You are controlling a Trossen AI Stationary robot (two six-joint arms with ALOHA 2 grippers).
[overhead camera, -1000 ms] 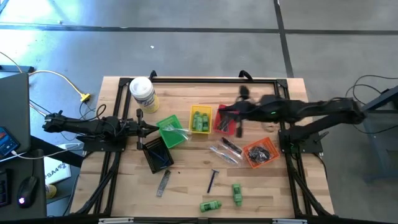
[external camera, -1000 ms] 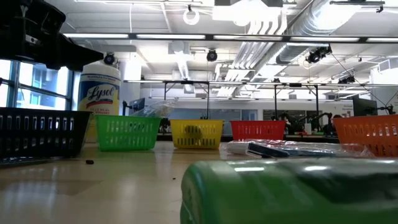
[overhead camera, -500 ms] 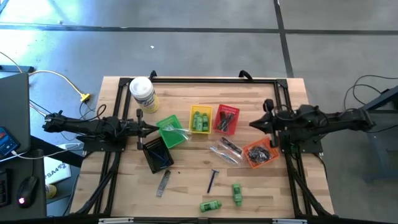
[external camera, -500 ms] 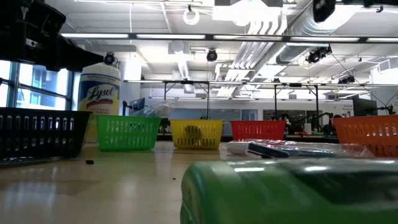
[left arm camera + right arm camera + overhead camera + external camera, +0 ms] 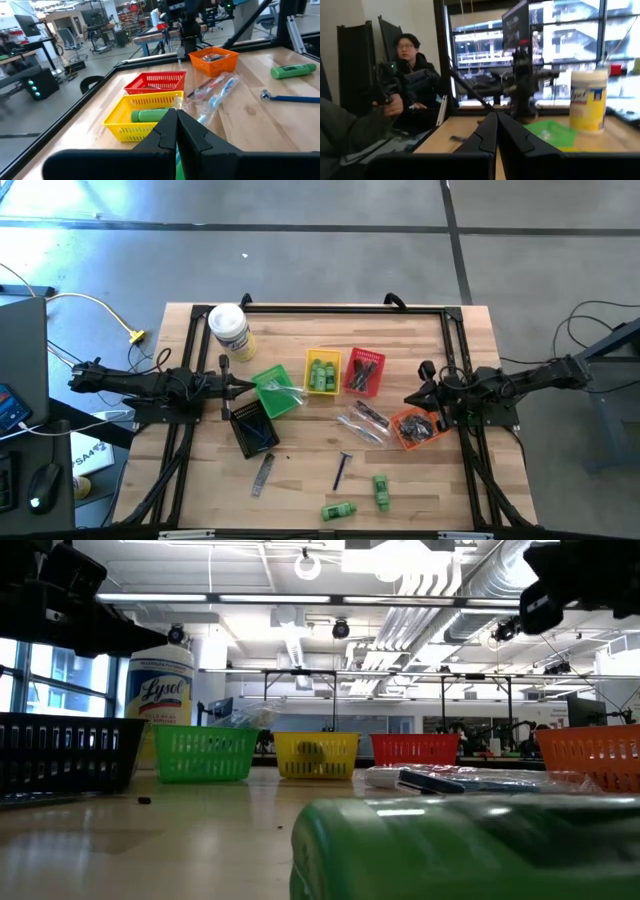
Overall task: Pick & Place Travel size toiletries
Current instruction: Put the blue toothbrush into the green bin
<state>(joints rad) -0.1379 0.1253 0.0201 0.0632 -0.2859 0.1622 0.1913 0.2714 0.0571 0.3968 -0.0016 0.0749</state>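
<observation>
Two green mini bottles (image 5: 381,490) are seen lying nearest on the worktop (image 5: 300,480) | blue razor (image 5: 342,470) just behind | green bottles also in the yellow basket (image 5: 321,372) | left claw (image 5: 250,387) pressed shut, empty, by the green basket (image 5: 273,392) | right claw (image 5: 409,400) shut, empty, beside the orange basket (image 5: 418,426)
</observation>
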